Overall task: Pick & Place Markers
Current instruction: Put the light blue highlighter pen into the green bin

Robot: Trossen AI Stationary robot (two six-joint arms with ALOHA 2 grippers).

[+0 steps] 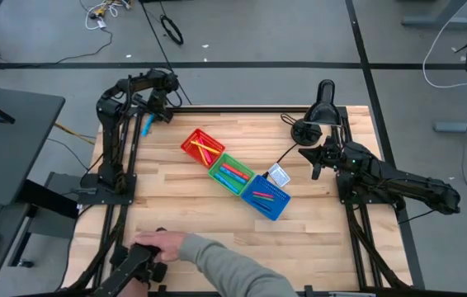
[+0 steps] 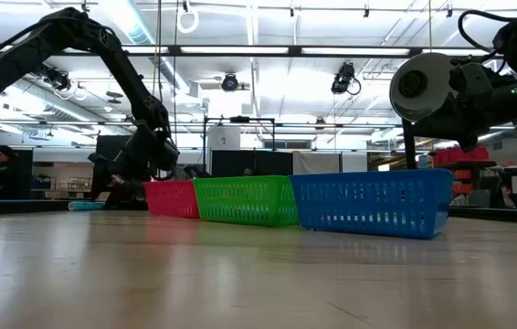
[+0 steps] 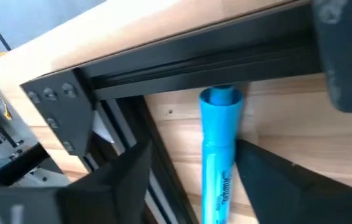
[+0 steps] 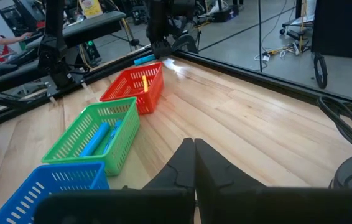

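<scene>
Blue marker (image 3: 219,155): table's far-left corner against black frame rail (image 3: 194,68), lower end cut off | left gripper (image 3: 191,171): jaws wide, straddling it, contact unclear | right gripper (image 4: 193,163): closed, empty | your sleeve (image 1: 225,266) covers near edge | 3 bins (image 1: 235,173) mid-table.

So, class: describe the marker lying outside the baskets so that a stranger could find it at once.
Start at the wooden table and go to its far left corner, beside the black frame. The light blue marker lies there between the left arm's open fingers, the only marker not in a basket.
</scene>
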